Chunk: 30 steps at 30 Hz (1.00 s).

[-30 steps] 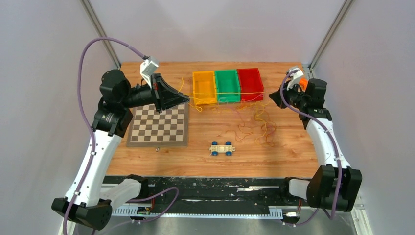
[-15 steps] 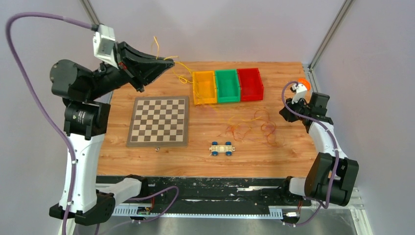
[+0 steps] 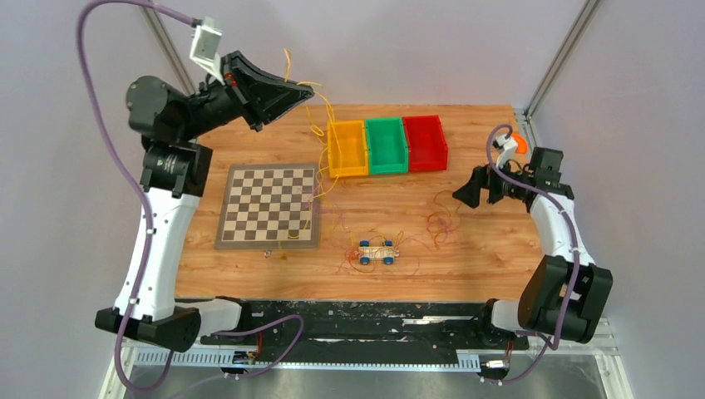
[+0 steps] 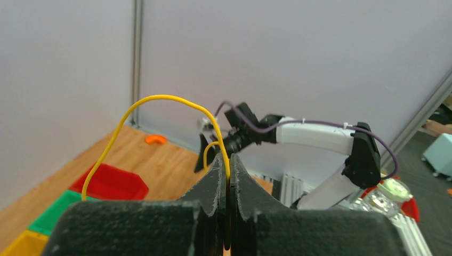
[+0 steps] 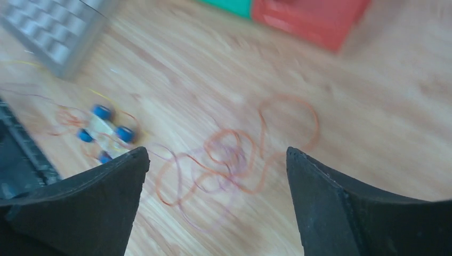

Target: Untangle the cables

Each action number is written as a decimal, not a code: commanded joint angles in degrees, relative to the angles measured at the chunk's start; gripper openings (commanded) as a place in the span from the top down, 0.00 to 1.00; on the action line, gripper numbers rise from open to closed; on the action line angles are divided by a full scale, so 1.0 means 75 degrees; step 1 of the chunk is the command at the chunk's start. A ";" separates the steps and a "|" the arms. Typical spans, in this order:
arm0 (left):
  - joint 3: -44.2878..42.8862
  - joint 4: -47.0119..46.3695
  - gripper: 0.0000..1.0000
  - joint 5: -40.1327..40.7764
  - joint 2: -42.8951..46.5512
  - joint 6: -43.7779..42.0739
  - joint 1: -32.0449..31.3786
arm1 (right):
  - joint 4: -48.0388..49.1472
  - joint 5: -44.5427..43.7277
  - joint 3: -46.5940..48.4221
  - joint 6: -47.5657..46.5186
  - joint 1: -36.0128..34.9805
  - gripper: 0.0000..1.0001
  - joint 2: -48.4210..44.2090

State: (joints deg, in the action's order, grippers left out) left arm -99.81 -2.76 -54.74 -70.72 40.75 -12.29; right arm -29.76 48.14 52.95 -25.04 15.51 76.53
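Observation:
My left gripper (image 3: 309, 92) is raised high above the table's back left and is shut on a thin yellow cable (image 3: 324, 108). In the left wrist view the yellow cable (image 4: 160, 97) arcs up out of the closed left gripper (image 4: 226, 160). From there it hangs down past the yellow bin (image 3: 347, 149) toward the chessboard (image 3: 269, 205). Orange and red cables (image 3: 439, 221) lie in loose loops on the wood. My right gripper (image 3: 464, 193) hovers just right of them, open and empty. Through the right wrist view the orange loops (image 5: 234, 160) lie below the wide-apart right gripper (image 5: 216, 154).
Green (image 3: 387, 145) and red (image 3: 425, 142) bins stand beside the yellow one at the back. A small toy car (image 3: 377, 252) with blue wheels sits at the front middle, thin wires trailing around it. An orange piece (image 3: 519, 141) lies at the far right edge.
The left arm rose and pulled the yellow cable free, dragging it back. The right gripper opened, let go of the cables and swung in low over the table.

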 commanded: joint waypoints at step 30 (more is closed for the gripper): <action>0.1943 0.1706 1.00 0.0092 -0.0727 -0.2076 -0.2458 | 0.1896 -0.0615 0.2801 0.2344 -0.5665 0.48 -0.1144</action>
State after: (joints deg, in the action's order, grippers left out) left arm -85.86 11.03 -55.48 -79.07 26.70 -30.57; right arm -13.19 52.45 75.26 -3.97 -26.98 71.05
